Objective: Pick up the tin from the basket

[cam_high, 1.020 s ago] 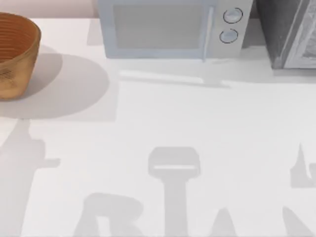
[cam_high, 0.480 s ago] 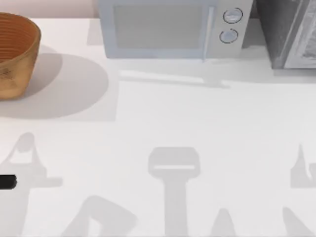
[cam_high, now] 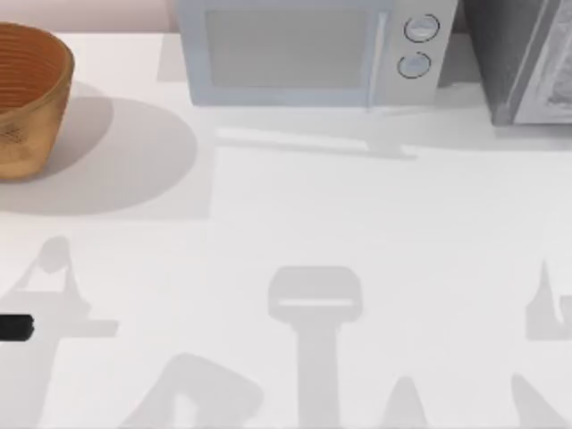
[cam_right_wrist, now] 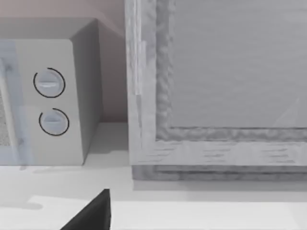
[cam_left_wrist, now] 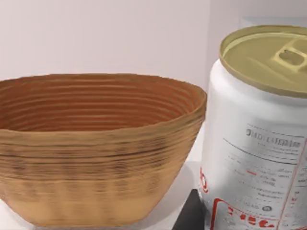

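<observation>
Tin [cam_left_wrist: 254,139] nearer, against left end effector [cam_left_wrist: 192,215].

A white table [cam_high: 357,223] carries soft grey shadows; a pale microwave [cam_high: 308,54] and grey cabinet [cam_high: 523,58] stand along its back edge.

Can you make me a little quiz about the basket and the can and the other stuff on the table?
1. True or false: in the left wrist view, the tin sits inside the basket.
2. How many round knobs does the microwave have? A) one B) two C) four
3. Fill in the gap: in the top view, the basket stands at the far ____ corner of the table.

Key
1. False: the whole tin is outside the basket.
2. B.
3. left.
</observation>
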`<state>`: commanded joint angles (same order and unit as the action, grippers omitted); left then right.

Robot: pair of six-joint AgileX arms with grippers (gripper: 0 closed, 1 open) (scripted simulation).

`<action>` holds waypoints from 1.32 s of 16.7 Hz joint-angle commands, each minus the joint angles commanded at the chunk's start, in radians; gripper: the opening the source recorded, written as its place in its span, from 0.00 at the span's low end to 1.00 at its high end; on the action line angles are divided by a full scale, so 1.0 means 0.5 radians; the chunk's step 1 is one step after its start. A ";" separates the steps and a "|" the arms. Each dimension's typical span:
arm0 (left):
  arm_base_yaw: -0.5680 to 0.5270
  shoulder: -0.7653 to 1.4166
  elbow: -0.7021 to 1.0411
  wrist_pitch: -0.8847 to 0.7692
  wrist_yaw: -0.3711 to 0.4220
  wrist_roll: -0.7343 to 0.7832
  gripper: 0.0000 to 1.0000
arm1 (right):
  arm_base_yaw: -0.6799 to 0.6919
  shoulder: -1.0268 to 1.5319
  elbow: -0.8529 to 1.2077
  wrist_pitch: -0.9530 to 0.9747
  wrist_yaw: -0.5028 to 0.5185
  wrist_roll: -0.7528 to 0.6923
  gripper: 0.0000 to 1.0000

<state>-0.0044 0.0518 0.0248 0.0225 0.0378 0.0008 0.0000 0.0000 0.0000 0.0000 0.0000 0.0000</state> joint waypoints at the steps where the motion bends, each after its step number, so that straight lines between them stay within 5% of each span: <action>1: -0.012 0.073 0.033 0.032 0.059 -0.001 0.00 | 0.000 0.000 0.000 0.000 0.000 0.000 1.00; 22: -0.351 2.389 1.009 1.199 1.743 0.048 0.00 | 0.000 0.000 0.000 0.000 0.000 0.000 1.00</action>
<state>-0.1799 1.2463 0.5292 0.6221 0.9094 0.0249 0.0000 0.0000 0.0000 0.0000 0.0000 0.0000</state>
